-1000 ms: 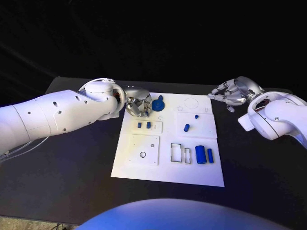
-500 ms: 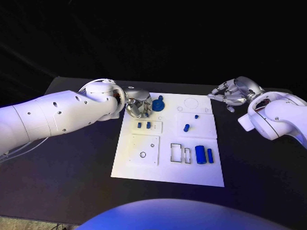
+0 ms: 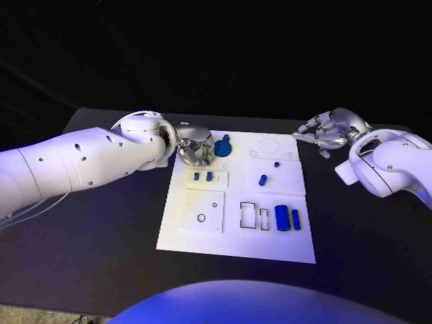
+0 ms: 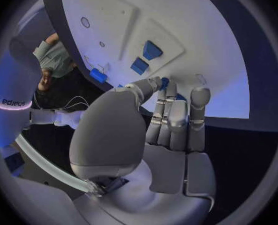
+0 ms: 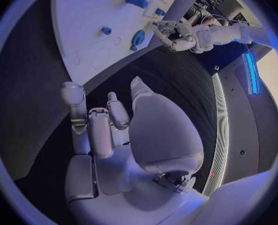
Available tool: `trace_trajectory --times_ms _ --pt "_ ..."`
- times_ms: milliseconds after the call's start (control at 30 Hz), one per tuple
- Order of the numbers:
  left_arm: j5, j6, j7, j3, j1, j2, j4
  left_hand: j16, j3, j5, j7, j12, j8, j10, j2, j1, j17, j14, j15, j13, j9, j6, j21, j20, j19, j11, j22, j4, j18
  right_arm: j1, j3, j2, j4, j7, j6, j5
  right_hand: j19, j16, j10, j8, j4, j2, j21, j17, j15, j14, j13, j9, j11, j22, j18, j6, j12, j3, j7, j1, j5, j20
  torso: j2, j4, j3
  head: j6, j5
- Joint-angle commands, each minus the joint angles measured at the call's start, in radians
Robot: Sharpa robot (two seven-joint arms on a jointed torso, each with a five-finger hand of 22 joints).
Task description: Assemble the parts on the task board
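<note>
Left hand by a blue part at the board's far corner

The silver left hand (image 3: 192,150) is beside a round blue part with a stem (image 3: 222,146) at the far left corner of the white task board (image 3: 237,233) on the black desk (image 3: 99,229); the silver right hand (image 3: 325,133) hovers past the board's far right corner, fingers curled loosely apart, holding nothing

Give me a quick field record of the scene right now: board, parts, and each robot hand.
task board: white plate mid-table
left robot hand: at the board's far left corner, fingertips at a round blue part; grip unclear
right robot hand: over the black table beyond the board's far right corner, fingers apart, holding nothing
other parts: two small blue pieces, two more mid-board, two upright near the right edge
</note>
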Motion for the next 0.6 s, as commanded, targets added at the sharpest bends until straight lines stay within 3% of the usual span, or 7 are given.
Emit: trace_trajectory --times_ms 33,600 --pt "0.004 0.014 0.003 -0.001 -0.001 0.001 0.002 0.005 -0.002 -0.002 0.002 -0.012 -0.017 -0.007 -0.001 -0.011 -0.008 0.0 0.002 -0.001 -0.007 -0.02 -0.008 -0.003 -0.006 0.003 -0.007 0.004 -0.01 0.0 0.0 0.0 0.001 0.004 -0.001 -0.008 -0.004 -0.004 -0.003 0.003 0.0 0.011 -0.006 0.0 0.0 0.02 -0.001 0.001 -0.005 0.0 0.006 -0.008 -0.002 -0.005 0.0 -0.002 0.002 -0.002 0.0 0.0 0.0005 0.001 0.001" --pt "0.0 -0.005 0.011 -0.001 -0.002 0.001 0.002 -0.014 0.007 0.003 0.013 -0.06 -0.056 -0.044 -0.018 -0.038 -0.065 -0.031 0.016 -0.01 -0.013 -0.063 -0.046 0.005 -0.04 0.019 -0.062 0.021 0.0 -0.001 0.0 0.001 -0.001 0.004 -0.002 -0.007 -0.003 -0.004 -0.004 0.005 0.0 0.011 -0.007 0.0 0.0 0.02 -0.002 0.001 -0.005 0.0 0.006 -0.01 -0.003 -0.006 0.0 -0.001 0.002 -0.002 0.0 -0.0006 0.0003 0.004 0.002"
